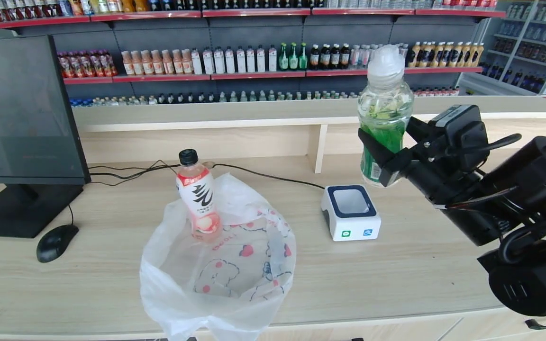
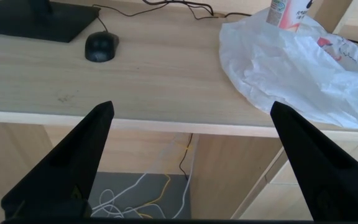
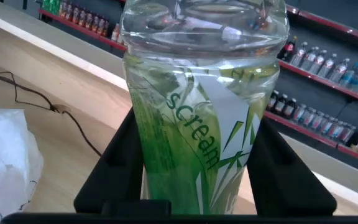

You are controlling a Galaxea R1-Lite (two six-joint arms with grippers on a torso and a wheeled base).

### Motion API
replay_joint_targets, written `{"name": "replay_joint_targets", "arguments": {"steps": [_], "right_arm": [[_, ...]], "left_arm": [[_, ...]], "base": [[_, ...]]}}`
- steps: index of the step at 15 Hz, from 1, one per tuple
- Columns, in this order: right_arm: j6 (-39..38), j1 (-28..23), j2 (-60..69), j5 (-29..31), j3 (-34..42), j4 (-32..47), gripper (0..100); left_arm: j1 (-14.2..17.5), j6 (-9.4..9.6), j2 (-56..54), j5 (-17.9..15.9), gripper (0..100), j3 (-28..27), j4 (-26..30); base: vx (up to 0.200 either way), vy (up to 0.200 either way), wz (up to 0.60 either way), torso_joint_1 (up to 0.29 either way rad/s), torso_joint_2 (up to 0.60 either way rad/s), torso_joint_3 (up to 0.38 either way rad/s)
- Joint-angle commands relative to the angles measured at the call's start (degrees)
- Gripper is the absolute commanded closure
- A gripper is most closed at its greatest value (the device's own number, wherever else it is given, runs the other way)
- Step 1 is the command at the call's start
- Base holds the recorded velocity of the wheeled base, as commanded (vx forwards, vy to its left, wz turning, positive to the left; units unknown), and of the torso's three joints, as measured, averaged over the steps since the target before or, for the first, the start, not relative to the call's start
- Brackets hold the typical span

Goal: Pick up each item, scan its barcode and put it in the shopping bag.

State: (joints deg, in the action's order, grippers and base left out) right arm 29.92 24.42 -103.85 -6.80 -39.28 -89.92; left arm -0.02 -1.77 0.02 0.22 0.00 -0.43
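Two bottles can be counted: the pink bottle (image 1: 199,199) is stood in the shopping bag (image 1: 178,270), and the green bottle (image 1: 386,109) is held upright in the air, close by the scanner (image 1: 350,211). It's clamped low on its body by the right gripper (image 1: 381,163). It looks nearly full, so decent weight should be expected. That smooth plastic could get slippy, or be squashed if squeezed hard, so the wide middle is probably best grabbed. A barcode can be made out low on the green bottle's label tbh, and the far finger is hidden behind the bottle. The left gripper (image 2: 191,155) is hung below the counter (image 2: 154,74) edge, fingers spread wide, nothing held.
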Motion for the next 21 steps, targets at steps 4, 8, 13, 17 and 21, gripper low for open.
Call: {"name": "replay_joint_targets", "arguments": {"steps": [4, 8, 13, 17, 21], "right_arm": [[12.36, 0.46, -1.09, -8.31, -2.65, -0.08, 100], [20.27, 0.19, -4.69, -19.56, -0.18, -0.08, 100], [22.55, -0.69, -11.99, -27.3, -5.46, -0.08, 100], [23.43, -1.57, -14.27, -29.5, -7.22, -0.08, 100], [23.7, -4.03, -14.71, -30.64, -6.78, -0.08, 100]], "left_arm": [[0.02, 0.36, 0.06, 0.04, 0, 0.0, -0.19], [0.02, 0.71, 0.06, 0.04, 0, 0.0, -0.28], [0.02, 0.63, 0.06, 0.04, 0, 0.0, -0.54], [0.02, 0.71, 0.06, 0.04, 0, 0.0, -0.54], [0.02, 1.33, 0.06, 0.04, 0, 0.0, -0.54]], "base": [[0.0, 0.0, 0.0, 0.0, 0.0, 0.0], [0.0, 0.0, 0.0, 0.0, 0.0, 0.0], [0.0, 0.0, 0.0, 0.0, 0.0, 0.0], [0.0, 0.0, 0.0, 0.0, 0.0, 0.0], [0.0, 0.0, 0.0, 0.0, 0.0, 0.0]]}}
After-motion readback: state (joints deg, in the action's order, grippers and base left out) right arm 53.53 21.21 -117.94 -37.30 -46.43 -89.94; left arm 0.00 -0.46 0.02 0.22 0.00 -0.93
